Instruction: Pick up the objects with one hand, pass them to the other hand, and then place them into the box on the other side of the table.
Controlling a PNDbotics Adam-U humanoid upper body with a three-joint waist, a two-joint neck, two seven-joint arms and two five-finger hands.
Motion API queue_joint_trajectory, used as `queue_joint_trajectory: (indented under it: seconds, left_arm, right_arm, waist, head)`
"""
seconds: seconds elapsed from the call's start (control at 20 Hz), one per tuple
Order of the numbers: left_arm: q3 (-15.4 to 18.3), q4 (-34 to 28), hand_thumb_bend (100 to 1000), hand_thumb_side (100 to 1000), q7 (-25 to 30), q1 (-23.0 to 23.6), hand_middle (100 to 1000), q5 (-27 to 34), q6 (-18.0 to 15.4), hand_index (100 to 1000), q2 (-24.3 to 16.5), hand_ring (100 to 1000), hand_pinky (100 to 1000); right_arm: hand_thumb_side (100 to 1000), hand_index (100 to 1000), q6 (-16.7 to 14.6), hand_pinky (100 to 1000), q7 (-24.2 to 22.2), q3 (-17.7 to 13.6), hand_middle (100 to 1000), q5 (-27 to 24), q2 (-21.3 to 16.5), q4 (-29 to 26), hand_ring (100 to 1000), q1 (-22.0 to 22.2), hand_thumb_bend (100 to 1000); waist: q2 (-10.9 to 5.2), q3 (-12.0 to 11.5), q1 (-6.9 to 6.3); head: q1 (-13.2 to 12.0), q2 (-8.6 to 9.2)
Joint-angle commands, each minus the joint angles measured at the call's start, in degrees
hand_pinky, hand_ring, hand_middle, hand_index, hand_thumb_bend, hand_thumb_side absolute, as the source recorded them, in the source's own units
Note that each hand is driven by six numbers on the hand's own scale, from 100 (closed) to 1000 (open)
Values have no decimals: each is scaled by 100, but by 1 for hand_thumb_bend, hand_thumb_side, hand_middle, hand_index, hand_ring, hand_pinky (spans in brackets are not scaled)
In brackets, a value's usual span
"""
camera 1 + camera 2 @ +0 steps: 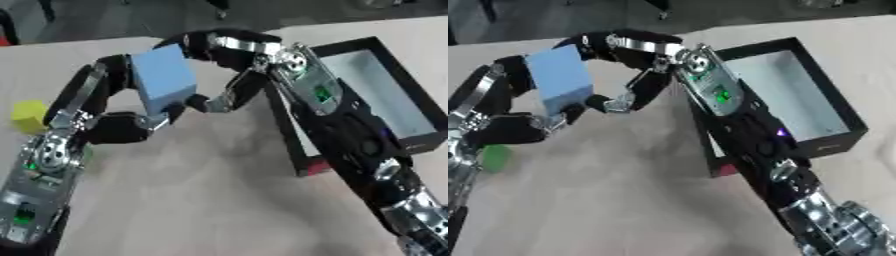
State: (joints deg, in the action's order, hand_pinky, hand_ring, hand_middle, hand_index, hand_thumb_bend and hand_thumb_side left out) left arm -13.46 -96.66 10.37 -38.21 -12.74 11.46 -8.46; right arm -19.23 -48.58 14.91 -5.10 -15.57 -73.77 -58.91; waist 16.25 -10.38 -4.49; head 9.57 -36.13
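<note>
Above table centre, left hand (96, 107) & right hand (229, 65) both curl round blue block (163, 78); box (411, 97) partly hidden.

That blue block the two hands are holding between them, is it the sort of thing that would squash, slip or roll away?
The blue block keeps straight edges and flat faces between the left hand and right hand, so it is probably stiff. Its box shape suggests it would sit flat, not roll. The faces look smooth, so it might slip a little.

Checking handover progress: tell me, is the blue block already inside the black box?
No, the blue block is held up between the left robot hand and right robot hand, beside the black box.
</note>
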Motion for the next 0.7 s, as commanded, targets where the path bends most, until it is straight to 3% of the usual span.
queue_joint_trajectory:
  seconds: [0.05,0.1,0.15,0.2,0.6,0.7]
  left_arm:
    - [-28,-9,100,100,12,-67,401,-102,-22,489,9,506,714]
    - [-28,-7,100,100,12,-67,401,-108,-25,489,10,506,714]
    - [-31,-8,100,100,12,-71,408,-124,-32,491,19,511,719]
    - [-38,-10,100,100,14,-74,409,-148,-40,493,35,511,720]
    - [-85,-63,115,100,272,-59,450,101,-343,548,87,529,742]
    - [-76,-53,247,100,352,-52,470,212,-441,574,85,539,753]
  right_arm:
    - [102,885,-169,1000,-337,50,516,-153,49,-162,1000,-113,100]
    - [102,885,-156,1000,-338,50,516,-159,48,-169,1000,-113,100]
    - [168,704,-123,980,-314,25,405,-186,62,-152,1000,-104,100]
    - [161,678,-65,976,-264,-3,384,-244,71,-131,1000,-102,100]
    - [170,624,163,951,302,-44,336,-404,-4,-211,1000,-94,100]
    - [170,617,198,948,458,-34,324,-403,-15,-237,1000,-87,100]
  waist:
    - [-408,-7,63]
    - [-408,-7,63]
    - [-406,-9,63]
    - [-406,-13,64]
    - [-410,-15,72]
    - [-409,-15,71]
  head:
    - [-2,42]
    - [-2,42]
    - [-4,52]
    - [0,57]
    - [45,41]
    - [49,32]
